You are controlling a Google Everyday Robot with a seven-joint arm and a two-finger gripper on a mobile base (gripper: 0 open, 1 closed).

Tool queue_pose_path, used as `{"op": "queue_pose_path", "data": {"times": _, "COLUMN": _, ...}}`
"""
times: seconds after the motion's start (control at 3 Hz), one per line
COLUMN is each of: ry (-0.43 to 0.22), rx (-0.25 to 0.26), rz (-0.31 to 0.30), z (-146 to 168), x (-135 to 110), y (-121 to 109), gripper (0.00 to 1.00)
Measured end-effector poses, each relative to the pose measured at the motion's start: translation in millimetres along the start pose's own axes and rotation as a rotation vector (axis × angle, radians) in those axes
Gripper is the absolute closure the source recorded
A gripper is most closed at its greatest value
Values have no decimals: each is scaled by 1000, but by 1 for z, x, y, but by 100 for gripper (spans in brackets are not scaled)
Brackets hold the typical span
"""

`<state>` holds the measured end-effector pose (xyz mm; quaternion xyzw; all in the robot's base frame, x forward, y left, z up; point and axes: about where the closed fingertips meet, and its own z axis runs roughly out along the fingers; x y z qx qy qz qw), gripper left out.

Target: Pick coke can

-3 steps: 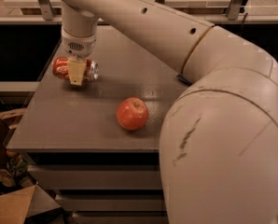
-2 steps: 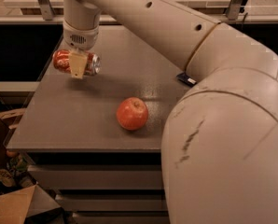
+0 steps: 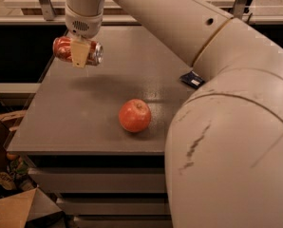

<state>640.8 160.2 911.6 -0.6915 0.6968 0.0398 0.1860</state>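
End effector (image 3: pixel 80 56) grips coke can (image 3: pixel 77 51) sideways above table (image 3: pixel 84 122), apple (image 3: pixel 135 115) apart.

Holds small red aluminium coke can (image 3: pixel 61 49) sideways in cream two-finger gripper (image 3: pixel 80 58), upper left of frame, above grey flat table (image 3: pixel 75 122); round red apple (image 3: pixel 135 115) near centre.

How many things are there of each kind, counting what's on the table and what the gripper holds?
Cans: 1, the coke can, held by the gripper above the table, far left.
Apples: 1, the apple on the table.
Packets: 1, the small dark packet.
Total: 3.
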Motion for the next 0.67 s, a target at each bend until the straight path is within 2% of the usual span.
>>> {"op": "queue_pose_path", "data": {"times": 0.67, "ry": -19, "rx": -3, "rz": -4, "z": -6, "x": -4, "y": -2, "gripper": 100}}
